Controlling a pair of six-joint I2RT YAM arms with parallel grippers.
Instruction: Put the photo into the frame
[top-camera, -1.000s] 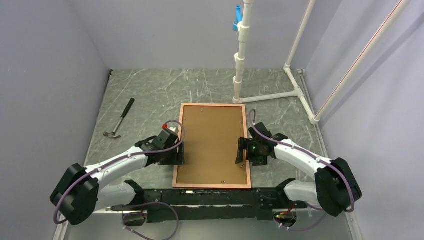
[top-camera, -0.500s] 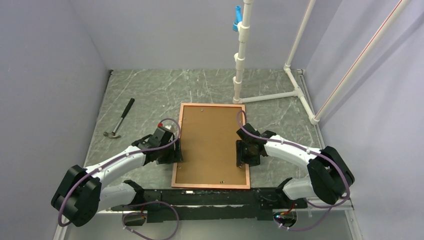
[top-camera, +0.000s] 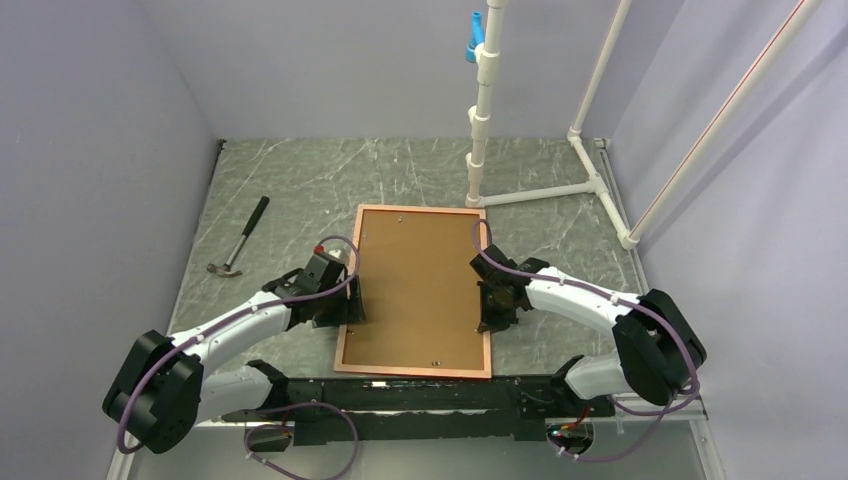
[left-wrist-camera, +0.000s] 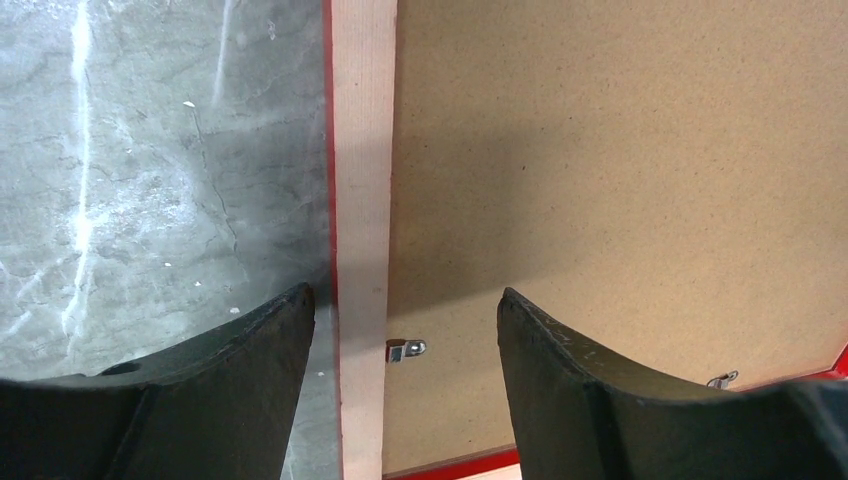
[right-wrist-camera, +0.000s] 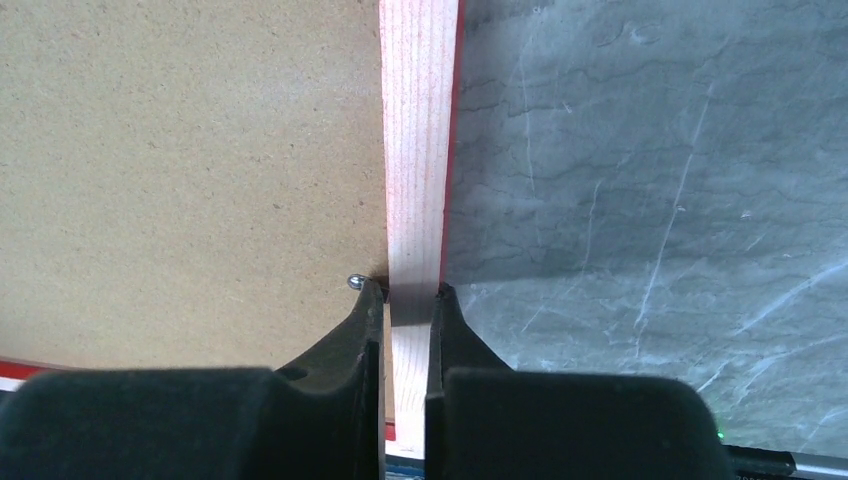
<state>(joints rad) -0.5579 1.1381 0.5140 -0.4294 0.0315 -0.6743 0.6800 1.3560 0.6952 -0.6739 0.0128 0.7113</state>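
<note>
Thin red-edged wooden picture frame (left-wrist-camera: 362, 150) lies face down on grey marble table (top-camera: 300, 190), brown backing board (top-camera: 415, 290) up. Its right rail is pinched by right gripper (right-wrist-camera: 410, 295); left gripper (left-wrist-camera: 405, 300) spread wide astride left rail

Light was even, soft and fairly bright, without glare. A faint shadow lay on the backing board (left-wrist-camera: 620, 180) just ahead of the left gripper (left-wrist-camera: 405, 297).

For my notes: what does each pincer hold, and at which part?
Right pincer grips the frame by its right rail; left pincer is open, holding nothing.
</note>
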